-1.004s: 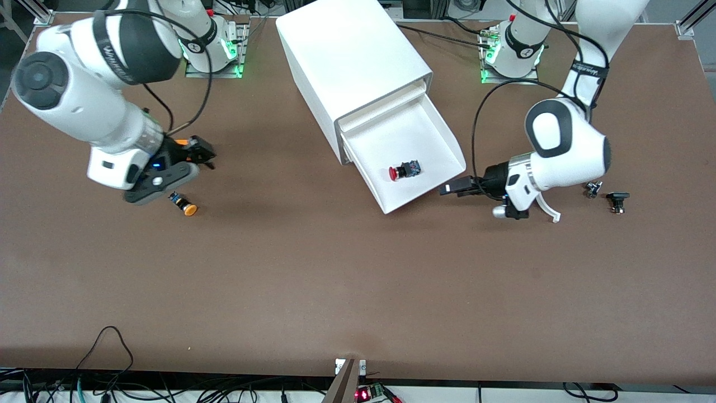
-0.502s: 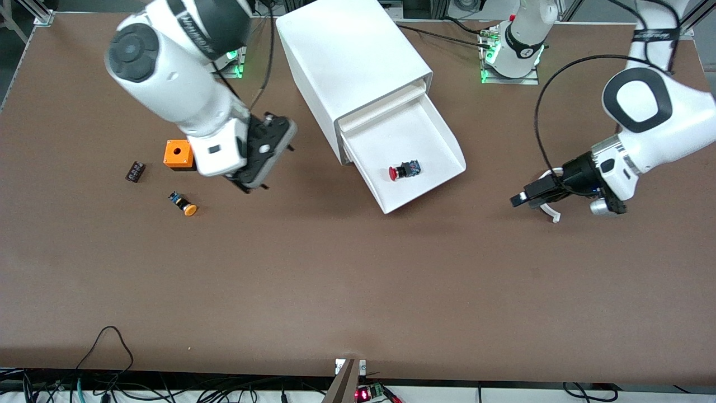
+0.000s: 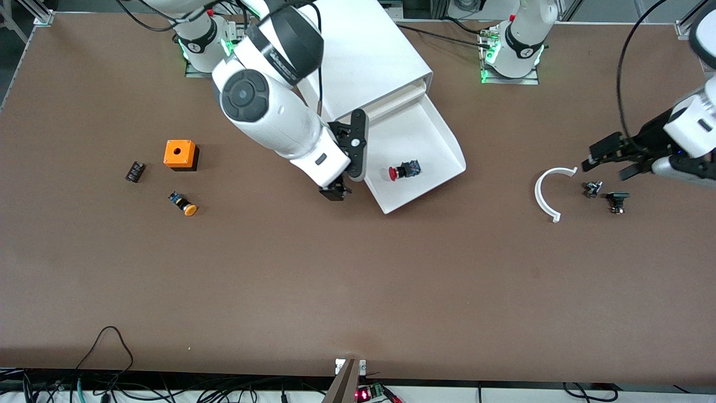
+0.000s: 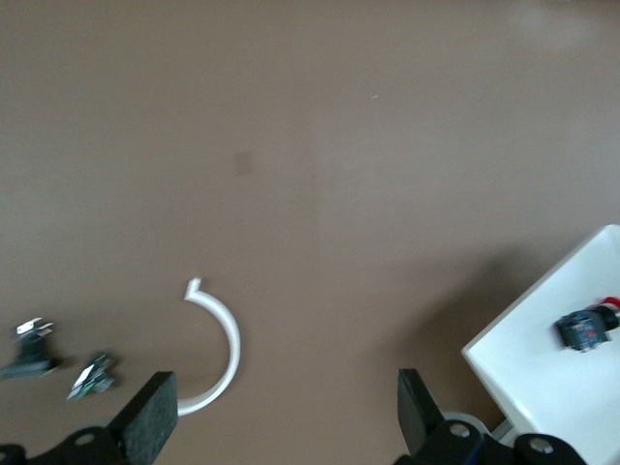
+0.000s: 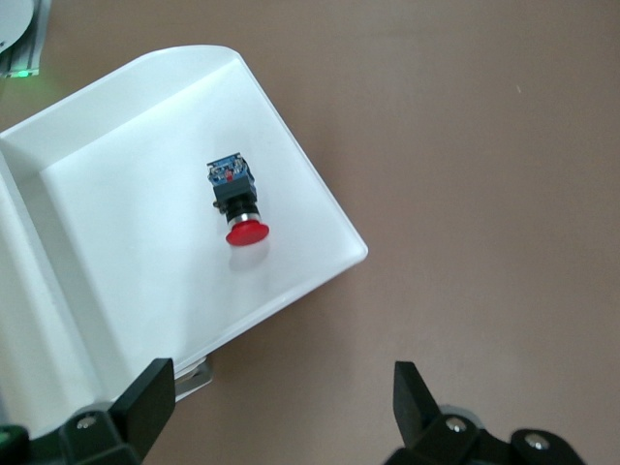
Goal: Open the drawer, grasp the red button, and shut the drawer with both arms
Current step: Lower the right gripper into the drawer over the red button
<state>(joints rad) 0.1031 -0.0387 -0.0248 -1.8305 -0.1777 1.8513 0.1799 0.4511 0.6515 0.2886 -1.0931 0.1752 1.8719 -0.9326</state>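
Inside the pulled-out drawer point(image 3: 442, 146) of the white cabinet point(image 3: 358, 56), the red-capped button point(image 3: 404, 170) lies on its side. Over the drawer's edge toward the right arm's end hangs the right gripper point(image 3: 342, 182), fingers spread, holding nothing. Over the table near a white curved piece point(image 3: 543, 193), the left gripper point(image 3: 612, 159) hovers spread and empty.
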